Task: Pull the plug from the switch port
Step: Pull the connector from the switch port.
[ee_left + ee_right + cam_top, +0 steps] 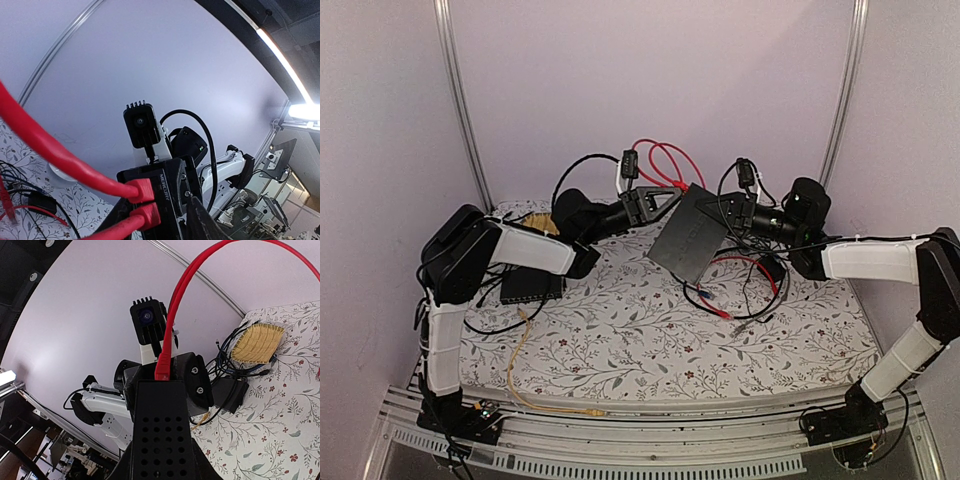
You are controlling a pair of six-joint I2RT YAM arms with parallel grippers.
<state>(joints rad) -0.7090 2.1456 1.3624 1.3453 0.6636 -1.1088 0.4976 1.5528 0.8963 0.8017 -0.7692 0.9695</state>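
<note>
My right gripper (730, 212) is shut on the flat black switch (688, 240), holding it tilted above the floral cloth. In the left wrist view two red plugs, an upper one (142, 190) and a lower one (149, 215), sit side by side in ports on the switch's thin edge (170, 195). Their red cables (660, 155) loop up behind. My left gripper (675, 192) reaches that edge. Its fingers (197, 380) stand on either side of a red plug (164, 367), with gaps showing. The ports themselves are hidden by the plugs.
A second dark box (532, 287) with a yellow cable (520, 350) lies at the left under my left arm. A tan woven mat (257, 342) lies at the back left. Loose black and red cables (745, 290) trail below the switch. Metal posts stand at both back corners.
</note>
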